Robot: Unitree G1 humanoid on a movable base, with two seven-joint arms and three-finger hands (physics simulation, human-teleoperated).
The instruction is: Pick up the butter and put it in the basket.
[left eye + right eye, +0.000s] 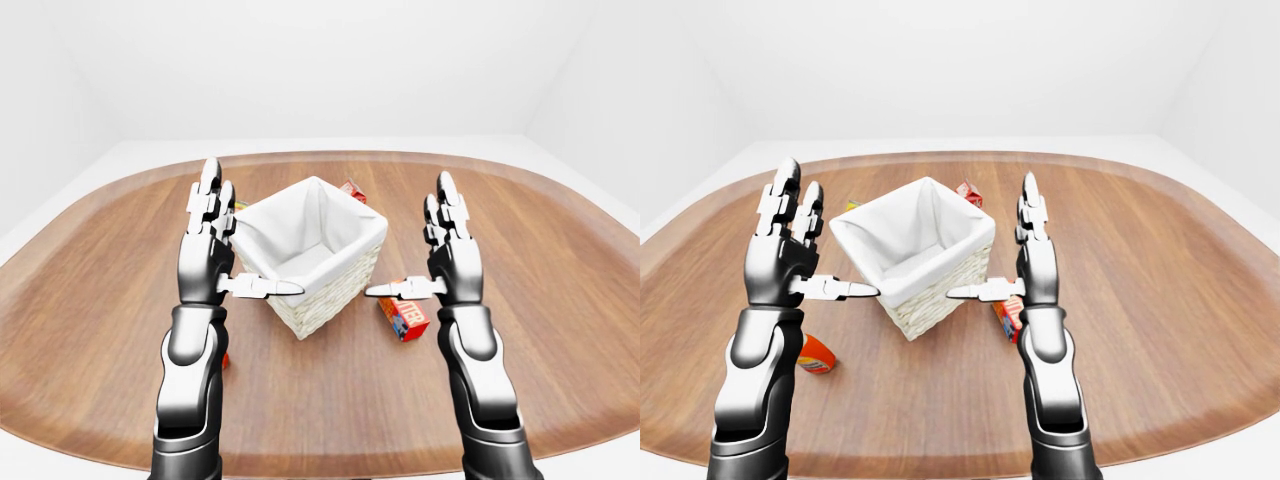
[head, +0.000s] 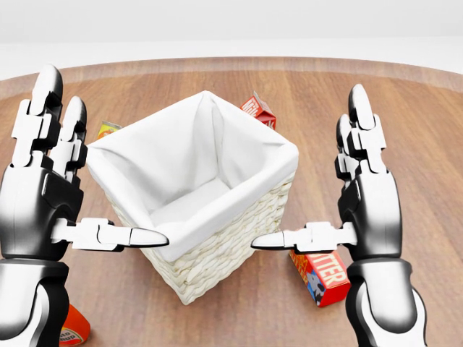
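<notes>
Butter (image 2: 323, 273) lying on table (image 2: 217, 311) right of basket (image 2: 217, 253), partly behind right hand (image 2: 365, 210), both hands spread, empty.

A wide oval wooden table (image 1: 330, 400) fills most of each view, its grain running front to back, with a paler rim round the edge. Beyond it lie a pale floor and plain white walls (image 1: 330, 60).

A small red carton (image 2: 259, 110) with white lettering stands tilted on the table near the top of the head view. To the left, a small yellow and orange pack (image 2: 108, 129) shows only a corner; what it is cannot be told.

At the bottom left of the head view lies an orange and red can or tub (image 1: 815, 355), seen more fully in the right-eye view, on its side.
</notes>
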